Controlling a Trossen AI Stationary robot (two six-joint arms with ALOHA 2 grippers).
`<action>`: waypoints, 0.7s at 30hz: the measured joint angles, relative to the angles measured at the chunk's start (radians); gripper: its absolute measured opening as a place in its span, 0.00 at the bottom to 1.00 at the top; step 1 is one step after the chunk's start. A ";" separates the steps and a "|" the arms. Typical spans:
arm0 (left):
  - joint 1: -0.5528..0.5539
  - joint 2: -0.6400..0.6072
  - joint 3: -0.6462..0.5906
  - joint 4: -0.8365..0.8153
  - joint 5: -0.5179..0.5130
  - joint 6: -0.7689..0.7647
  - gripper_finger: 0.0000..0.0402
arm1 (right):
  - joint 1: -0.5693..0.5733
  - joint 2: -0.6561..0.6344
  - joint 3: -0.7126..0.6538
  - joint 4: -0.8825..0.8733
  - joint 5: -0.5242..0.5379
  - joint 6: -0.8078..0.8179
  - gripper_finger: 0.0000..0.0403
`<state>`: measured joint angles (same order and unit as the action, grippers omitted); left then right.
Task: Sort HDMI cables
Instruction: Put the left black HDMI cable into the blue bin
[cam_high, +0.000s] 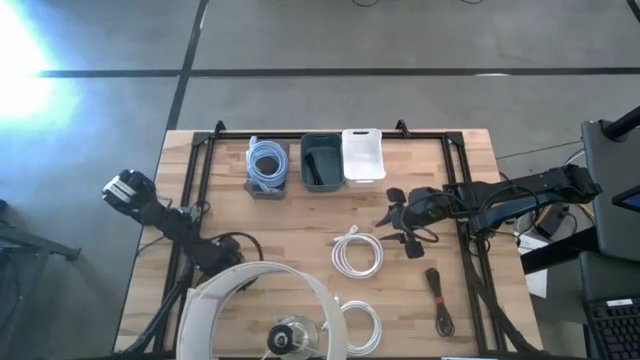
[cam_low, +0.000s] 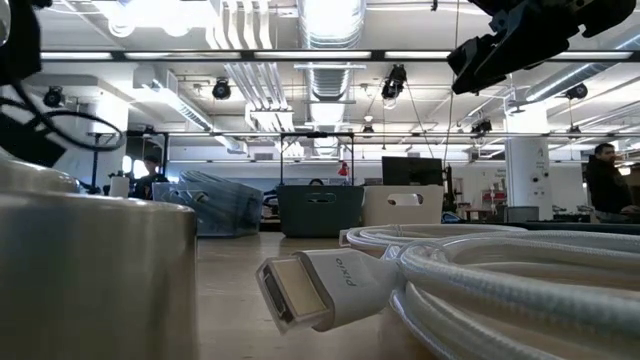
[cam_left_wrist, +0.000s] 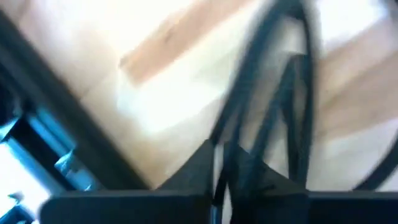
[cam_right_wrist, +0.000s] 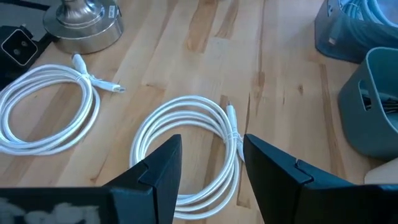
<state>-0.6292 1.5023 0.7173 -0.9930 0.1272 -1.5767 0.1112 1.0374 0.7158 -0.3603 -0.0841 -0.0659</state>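
I read the right gripper (cam_high: 398, 222) right of centre in the high view, fingers spread apart and holding nothing. In the right wrist view its two fingers (cam_right_wrist: 163, 167) straddle the near edge of a white HDMI cable coil (cam_right_wrist: 186, 146) lying flat on the wooden table (cam_right_wrist: 205, 56); I cannot tell whether they touch it. A second white coil (cam_right_wrist: 46, 115) lies toward the left of that frame, near a lamp base (cam_right_wrist: 84, 25).

In the high view, a light blue cable coil (cam_high: 266, 162) sits in the leftmost bin (cam_high: 267, 190), beside a dark teal bin (cam_high: 322, 163) and a white bin (cam_high: 362, 156). A black cable (cam_high: 438, 298) lies at lower right.

The left gripper (cam_high: 225, 255) sits at lower left; I cannot tell its finger state.
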 joint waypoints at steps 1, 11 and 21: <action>0.000 -0.003 0.010 -0.001 -0.031 -0.021 0.05 | 0.000 0.000 0.000 0.000 0.000 0.005 0.42; 0.034 -0.089 0.153 -0.025 -0.556 -0.106 0.02 | 0.000 0.000 0.000 0.001 0.000 0.081 0.42; 0.223 -0.139 0.239 0.097 -0.804 0.154 0.04 | 0.000 0.000 -0.002 0.001 0.000 0.100 0.40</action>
<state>-0.4058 1.3634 0.9564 -0.8963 -0.6769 -1.4225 0.1108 1.0378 0.7140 -0.3595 -0.0837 0.0345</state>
